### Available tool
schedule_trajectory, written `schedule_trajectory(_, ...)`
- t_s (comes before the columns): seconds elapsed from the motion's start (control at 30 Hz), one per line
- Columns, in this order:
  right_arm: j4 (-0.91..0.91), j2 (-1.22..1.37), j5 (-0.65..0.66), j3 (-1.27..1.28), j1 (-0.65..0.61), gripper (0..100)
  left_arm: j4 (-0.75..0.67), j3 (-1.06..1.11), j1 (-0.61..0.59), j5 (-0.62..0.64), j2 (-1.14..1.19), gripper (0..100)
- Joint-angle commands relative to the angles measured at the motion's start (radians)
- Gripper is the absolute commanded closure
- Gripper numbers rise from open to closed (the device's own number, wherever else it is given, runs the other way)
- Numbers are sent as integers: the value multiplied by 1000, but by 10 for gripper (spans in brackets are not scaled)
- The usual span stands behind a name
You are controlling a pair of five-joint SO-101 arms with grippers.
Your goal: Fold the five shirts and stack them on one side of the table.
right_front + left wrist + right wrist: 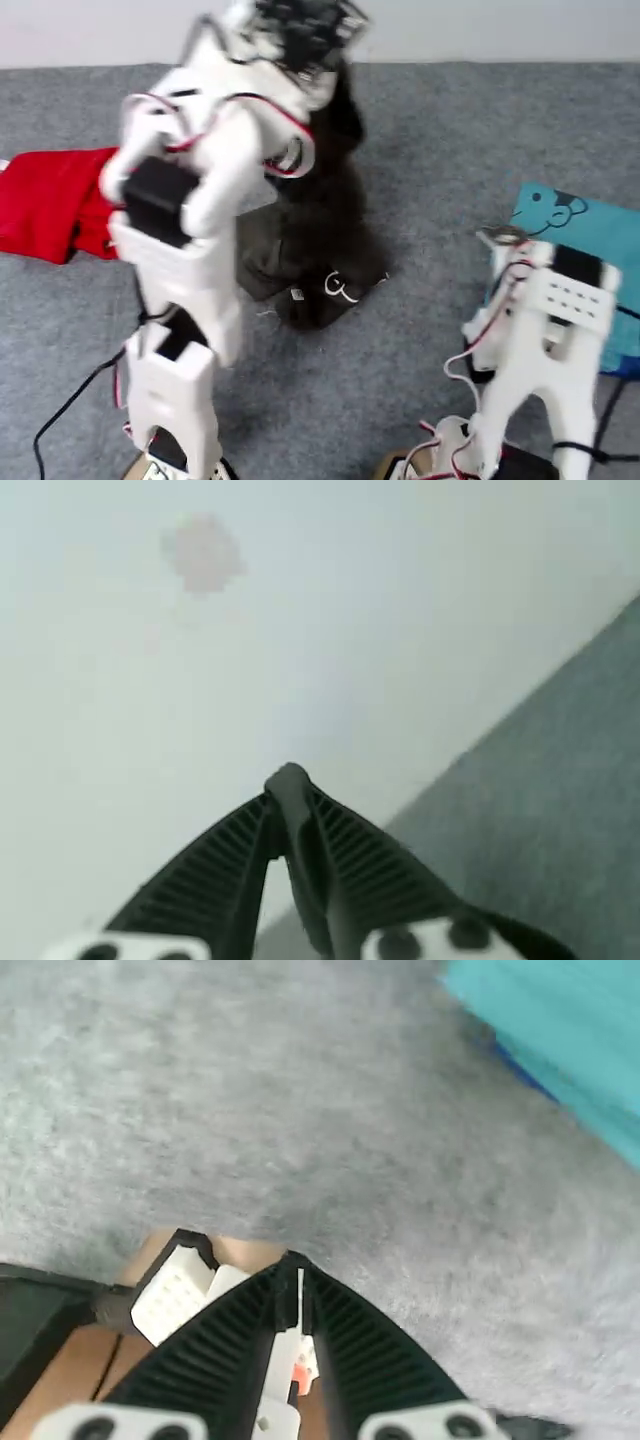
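Left gripper was held high, clamped on black shirt, which hung beneath it, hem on tabletop. Right gripper was closed, empty; teal shirt lay nearby.

on the table — middle shirt between left shirt and right shirt.

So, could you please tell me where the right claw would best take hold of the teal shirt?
Probably at its free edge facing the table's middle, near the far corner. The teal shirt lies folded on a blue shirt, so the right claw, shut now, should open and come in low from the middle side to pinch that edge; the near part sits behind the right arm.
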Motion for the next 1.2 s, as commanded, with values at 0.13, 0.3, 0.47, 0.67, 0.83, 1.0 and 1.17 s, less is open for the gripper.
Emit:
schedule_trajectory(0.13,-82,-38,-137,-12,-266,990,92,58,-428,-3,-58,985)
schedule_trajectory(0.3,-194,-39,-173,-17,-455,990,92,194,-652,-3,-66,985)
schedule_trajectory(0.47,-306,-36,-172,-94,-598,990,94,378,-801,-5,-69,985)
schedule_trajectory(0.67,-490,5,-166,-173,-714,990,92,653,-918,-41,-64,985)
schedule_trajectory(0.83,-503,185,-170,-292,-840,989,87,854,-971,-74,-60,985)
schedule_trajectory(1.0,-423,395,-173,-494,-964,867,87,944,-1003,-75,-60,985)
schedule_trajectory(1.17,-288,607,-250,-730,-1082,827,89,951,-1025,-74,-63,985)
